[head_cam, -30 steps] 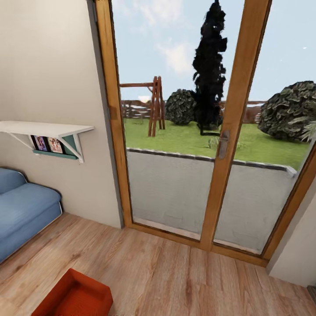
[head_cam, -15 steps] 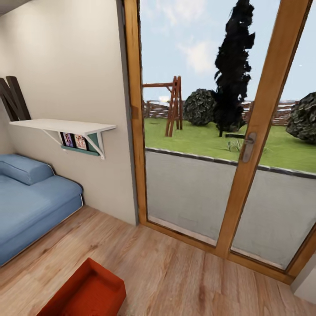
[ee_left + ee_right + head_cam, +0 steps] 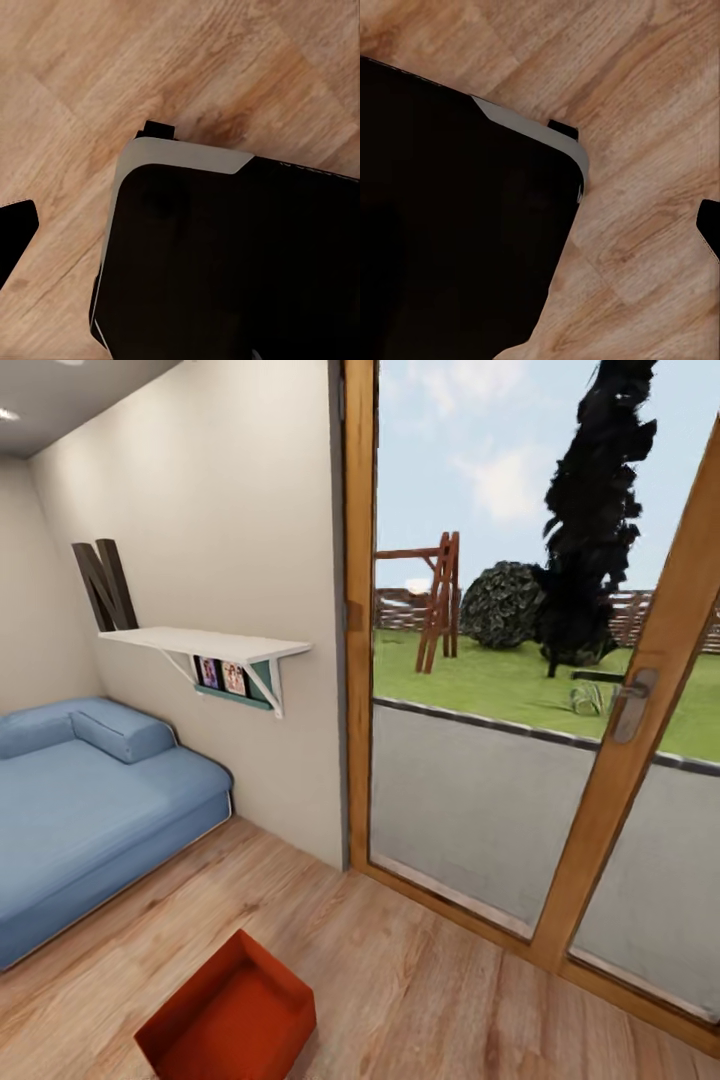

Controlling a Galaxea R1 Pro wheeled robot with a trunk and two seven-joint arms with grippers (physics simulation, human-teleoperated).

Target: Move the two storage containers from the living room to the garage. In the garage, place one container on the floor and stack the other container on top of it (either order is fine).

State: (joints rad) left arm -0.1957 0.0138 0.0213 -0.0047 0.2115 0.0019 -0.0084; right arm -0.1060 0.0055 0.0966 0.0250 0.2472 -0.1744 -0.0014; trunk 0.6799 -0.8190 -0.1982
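One red-orange storage container (image 3: 228,1020) lies open side up on the light wood-plank floor (image 3: 420,980), low in the head view and left of centre. It is empty and nothing touches it. In the left wrist view a dark fingertip (image 3: 15,232) pokes in at the edge, over the planks beside the robot's black, white-rimmed base (image 3: 225,255). Another dark fingertip (image 3: 709,225) shows at the edge of the right wrist view, beside the same base (image 3: 457,225). Neither wrist view shows a container. The garage is out of view.
A blue sofa (image 3: 90,810) stands along the left wall under a white shelf (image 3: 205,645) with a dark letter N (image 3: 105,585). Orange-wood glass doors (image 3: 620,760) with a handle (image 3: 632,705) close off the garden ahead and to the right.
The whole picture has shifted right, so the camera has turned left. More of the sofa and the letter N have come into view. The container now sits fuller in the picture.
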